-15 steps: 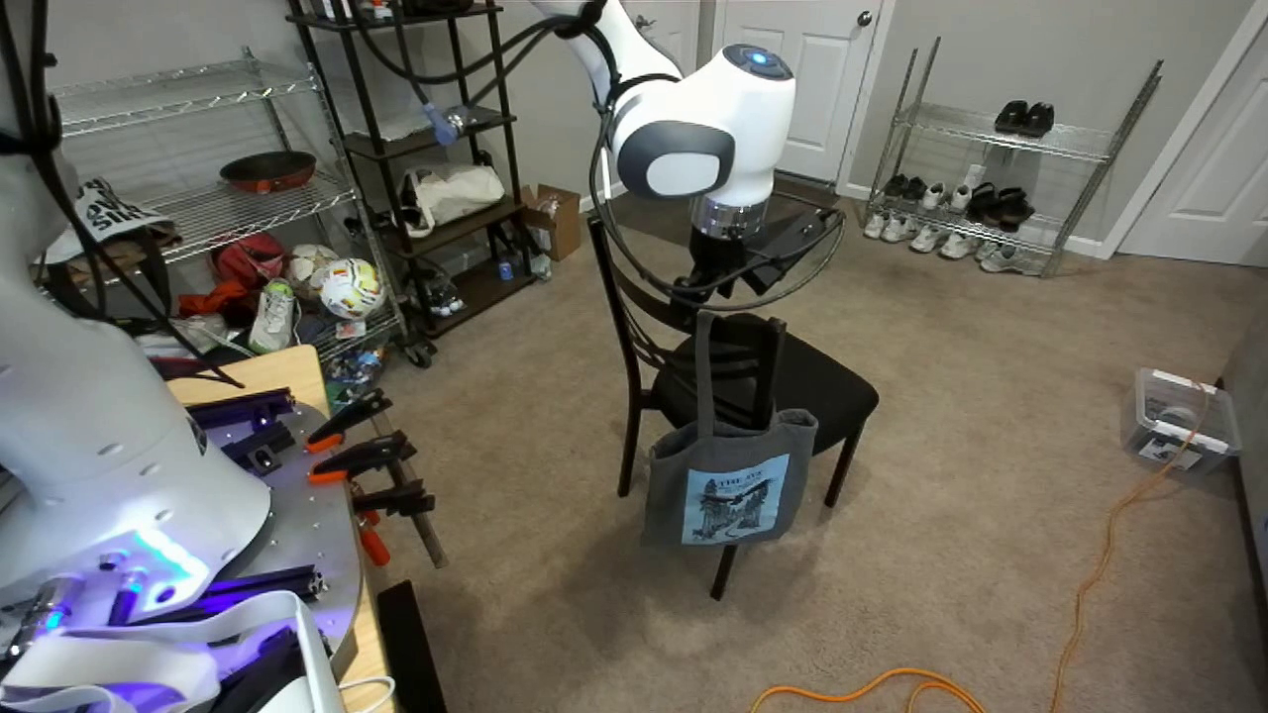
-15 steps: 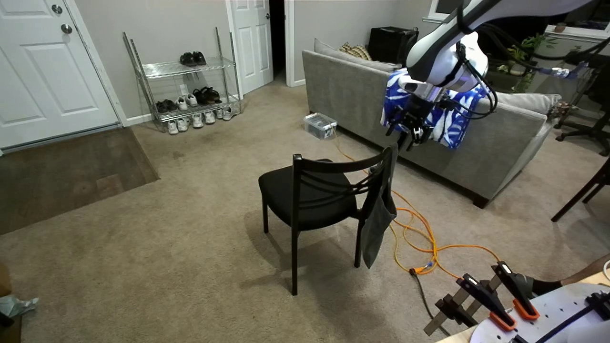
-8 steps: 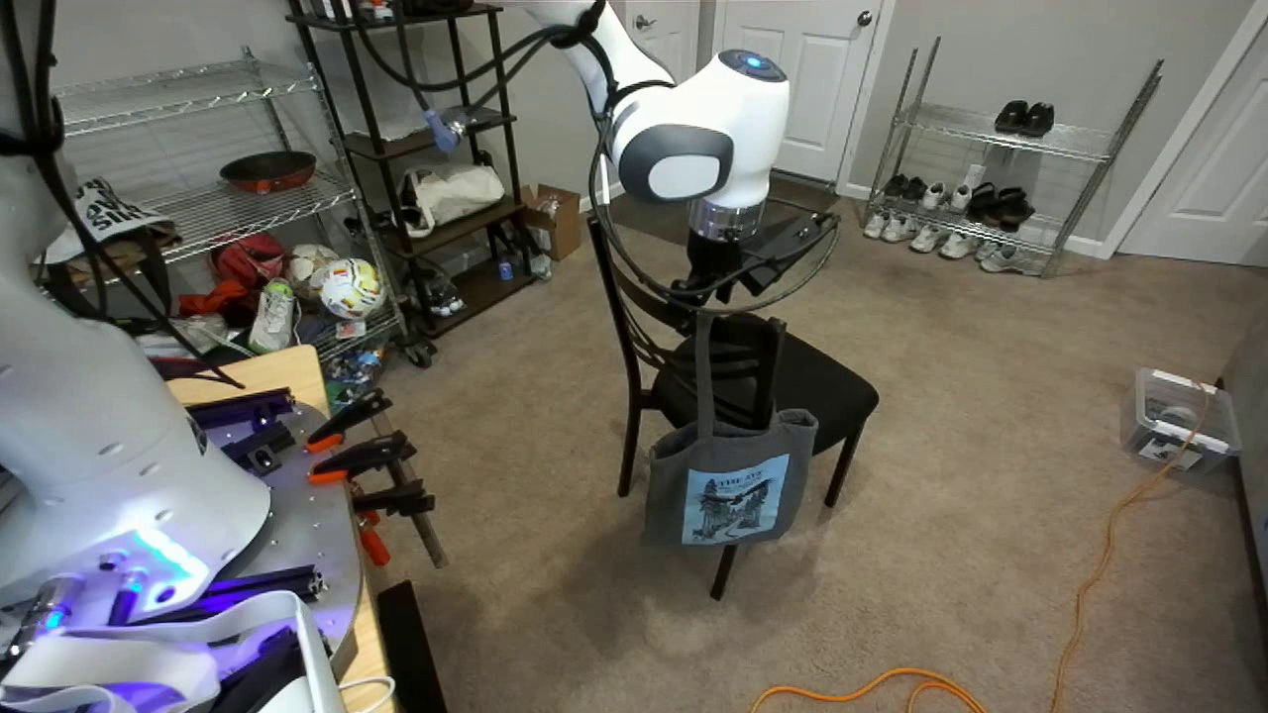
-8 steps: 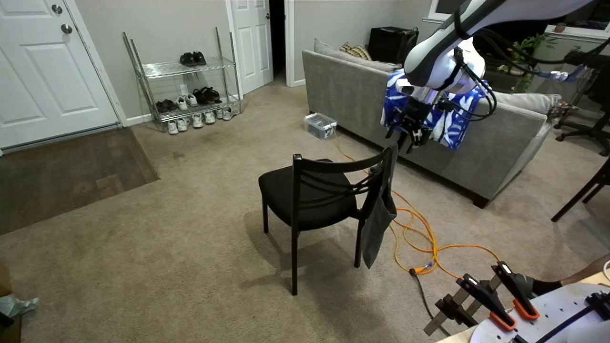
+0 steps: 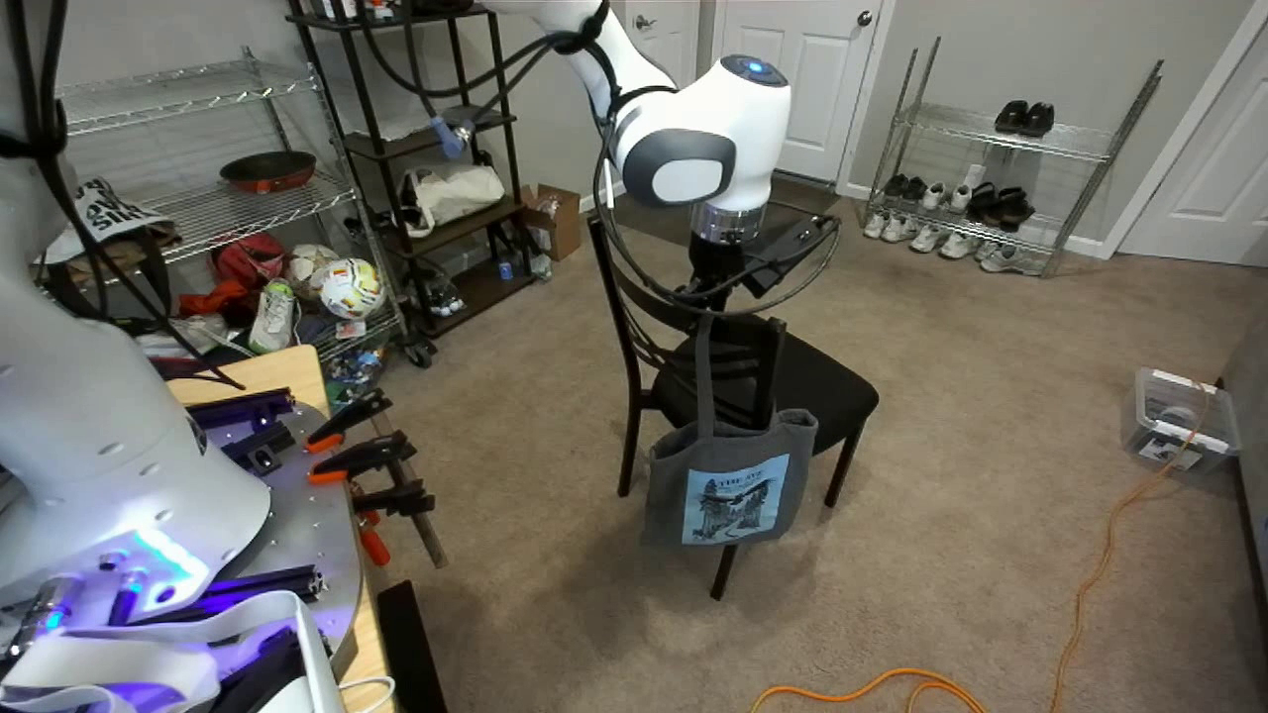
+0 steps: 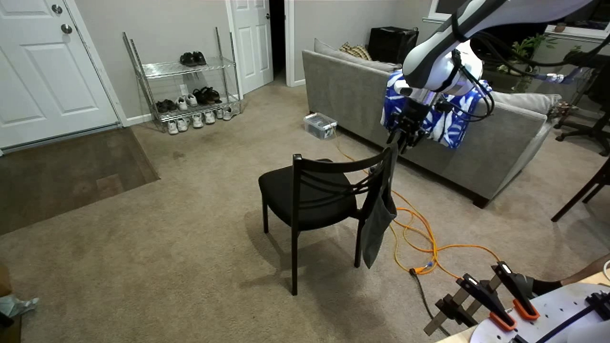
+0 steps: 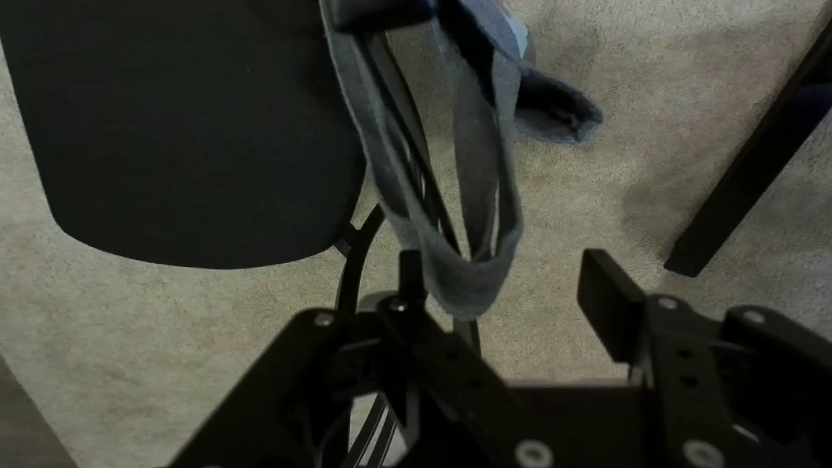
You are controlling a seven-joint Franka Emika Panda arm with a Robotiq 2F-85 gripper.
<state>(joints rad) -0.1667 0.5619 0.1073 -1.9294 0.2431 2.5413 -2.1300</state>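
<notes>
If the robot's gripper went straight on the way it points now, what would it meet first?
Probably the gray bag strap, which shows between the fingers of the open gripper in the wrist view, though depth is unclear.

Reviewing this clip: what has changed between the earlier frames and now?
The gripper has come down slightly toward the strap, sitting a little lower in both exterior views. Its fingers also look differently angled, so it may have turned. Nothing was visibly taken hold of or let go; the jaws stand open in the wrist view. The bag and chair stayed put.
</notes>
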